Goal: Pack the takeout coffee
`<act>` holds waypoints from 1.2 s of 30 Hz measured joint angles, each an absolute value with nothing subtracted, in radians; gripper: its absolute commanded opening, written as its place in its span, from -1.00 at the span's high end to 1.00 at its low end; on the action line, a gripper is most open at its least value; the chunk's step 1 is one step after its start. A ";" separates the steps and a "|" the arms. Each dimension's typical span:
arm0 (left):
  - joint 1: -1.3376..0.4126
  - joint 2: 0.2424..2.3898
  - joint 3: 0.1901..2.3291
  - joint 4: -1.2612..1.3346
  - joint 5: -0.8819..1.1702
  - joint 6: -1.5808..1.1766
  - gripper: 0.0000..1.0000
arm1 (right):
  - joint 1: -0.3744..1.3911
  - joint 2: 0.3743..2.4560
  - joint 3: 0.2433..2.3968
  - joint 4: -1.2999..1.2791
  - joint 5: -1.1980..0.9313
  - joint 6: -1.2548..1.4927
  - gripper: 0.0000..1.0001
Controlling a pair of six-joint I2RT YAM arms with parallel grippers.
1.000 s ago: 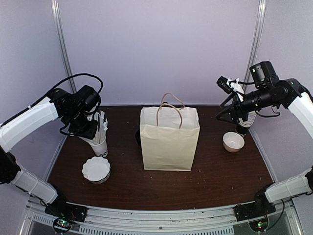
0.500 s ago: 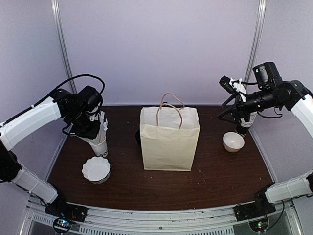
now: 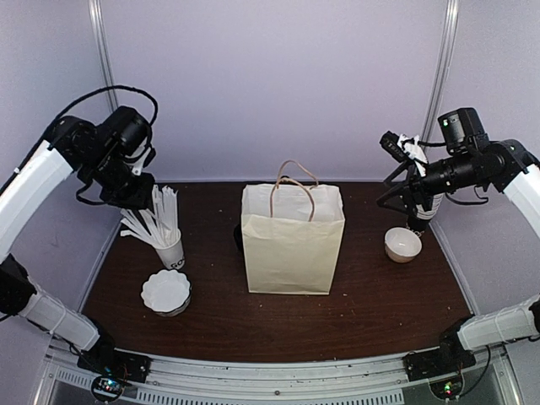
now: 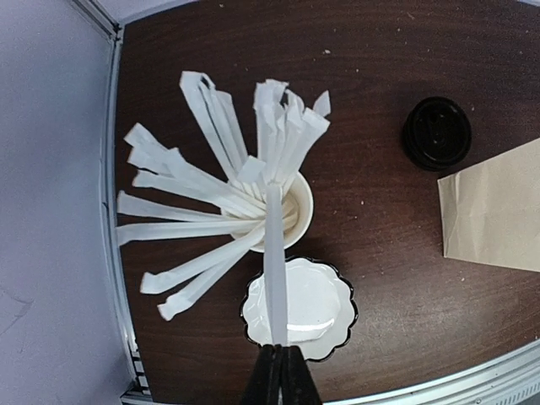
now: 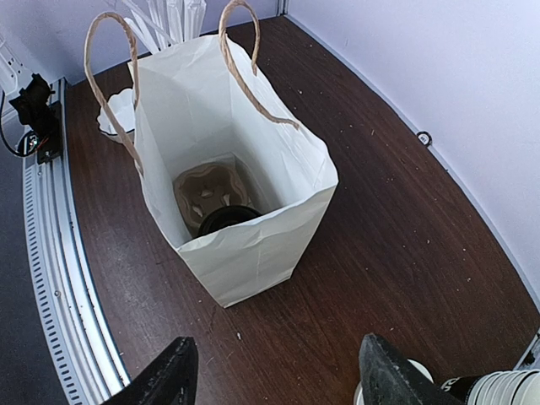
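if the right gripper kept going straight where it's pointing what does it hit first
Most likely the paper bag. In the wrist view the open right gripper aims at the bag's near wall, just below its open mouth. Depth is unclear, so it might clear the rim instead.
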State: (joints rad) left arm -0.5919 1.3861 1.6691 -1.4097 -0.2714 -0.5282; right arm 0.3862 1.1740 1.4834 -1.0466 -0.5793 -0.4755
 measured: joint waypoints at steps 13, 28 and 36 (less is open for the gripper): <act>-0.590 1.369 2.139 -1.627 -0.156 -0.514 1.00 | 0.386 1.207 1.509 -1.055 -0.579 -0.490 -0.40; -0.616 1.408 2.111 -1.236 0.348 -0.458 1.00 | 0.368 1.173 1.479 -1.056 -0.532 -0.494 -0.41; -0.667 1.586 2.154 -1.244 0.337 -0.413 1.00 | 0.364 1.166 1.473 -1.063 -0.482 -0.511 -0.41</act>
